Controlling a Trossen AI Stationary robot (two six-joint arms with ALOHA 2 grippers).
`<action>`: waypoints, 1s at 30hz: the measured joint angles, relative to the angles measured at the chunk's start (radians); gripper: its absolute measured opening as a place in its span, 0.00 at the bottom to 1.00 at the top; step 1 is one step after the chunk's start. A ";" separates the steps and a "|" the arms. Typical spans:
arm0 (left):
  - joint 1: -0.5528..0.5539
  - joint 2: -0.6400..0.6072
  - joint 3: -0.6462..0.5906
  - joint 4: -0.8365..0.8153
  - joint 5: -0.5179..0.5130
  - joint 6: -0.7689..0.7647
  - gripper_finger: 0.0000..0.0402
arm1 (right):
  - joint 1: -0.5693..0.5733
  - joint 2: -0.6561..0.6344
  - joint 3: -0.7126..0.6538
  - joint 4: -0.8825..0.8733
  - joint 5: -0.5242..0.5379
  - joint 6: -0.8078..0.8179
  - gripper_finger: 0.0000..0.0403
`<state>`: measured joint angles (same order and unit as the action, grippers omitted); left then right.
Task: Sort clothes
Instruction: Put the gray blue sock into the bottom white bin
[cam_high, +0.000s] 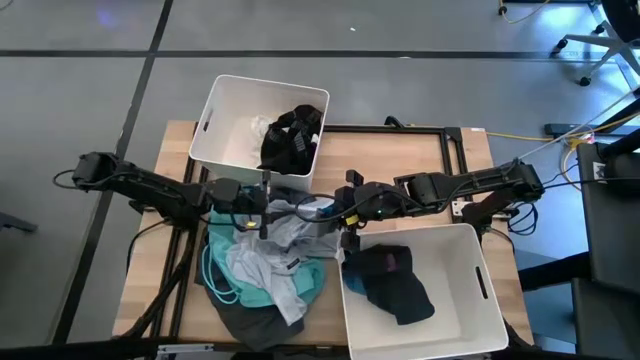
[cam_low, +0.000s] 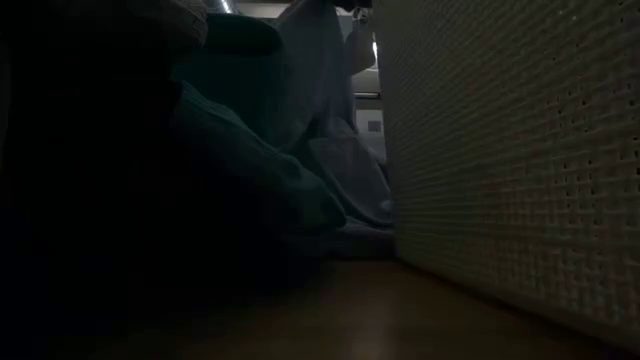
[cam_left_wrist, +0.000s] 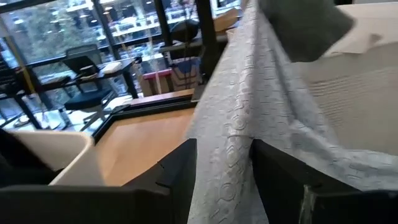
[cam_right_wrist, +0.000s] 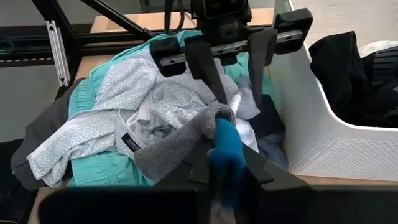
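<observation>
The clothes lie in a heap (cam_high: 262, 275) at the table's near left: a pale grey-blue patterned shirt (cam_right_wrist: 124, 106) on top of a teal garment (cam_right_wrist: 93, 168) and a dark grey one (cam_high: 250, 322). My left gripper (cam_high: 266, 208) stands over the heap's far end, closing on the pale shirt (cam_left_wrist: 227, 124). My right gripper (cam_high: 337, 212) faces it from the right, shut on a bright blue piece (cam_right_wrist: 227, 149). A grey piece (cam_right_wrist: 177, 149) lies against the blue one. My left gripper closes on a bunched fold of the pale shirt (cam_left_wrist: 225, 168) between its two fingers (cam_right_wrist: 208, 78), coming nearly level from the table's left. The fold is drawn up in a peak (cam_low: 322, 70). The rest of the shirt lies on the heap. My right gripper pinches the bright blue piece (cam_right_wrist: 225, 163) between its two fingers, coming about level from the table's right. The piece stands up out of the fingers. The grey piece (cam_right_wrist: 186, 143) lies over one finger; whether it is also pinched, I cannot tell.
A white bin (cam_high: 225, 110) with black clothes stands at the far left. A second white bin (cam_high: 470, 265) with dark clothes stands at the near right, its wall (cam_low: 520, 150) close beside the heap. Bare wood (cam_high: 390, 160) lies behind the grippers.
</observation>
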<state>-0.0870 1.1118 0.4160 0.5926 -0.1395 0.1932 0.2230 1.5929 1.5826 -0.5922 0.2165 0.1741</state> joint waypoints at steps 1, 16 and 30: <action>-0.003 0.000 0.000 0.000 0.006 0.006 0.35 | 0.000 0.000 0.000 0.000 0.000 0.000 0.09; -0.004 0.000 0.001 -0.166 0.029 0.157 0.01 | 0.013 -0.007 0.001 0.016 0.000 0.000 0.09; -0.024 -0.011 0.000 -0.318 0.029 0.042 0.04 | 0.171 -0.018 0.215 -0.329 0.009 0.127 0.09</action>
<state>-0.1108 1.1012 0.4164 0.2748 -0.1108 0.2352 0.3938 1.5745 1.7975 -0.9209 0.2257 0.3013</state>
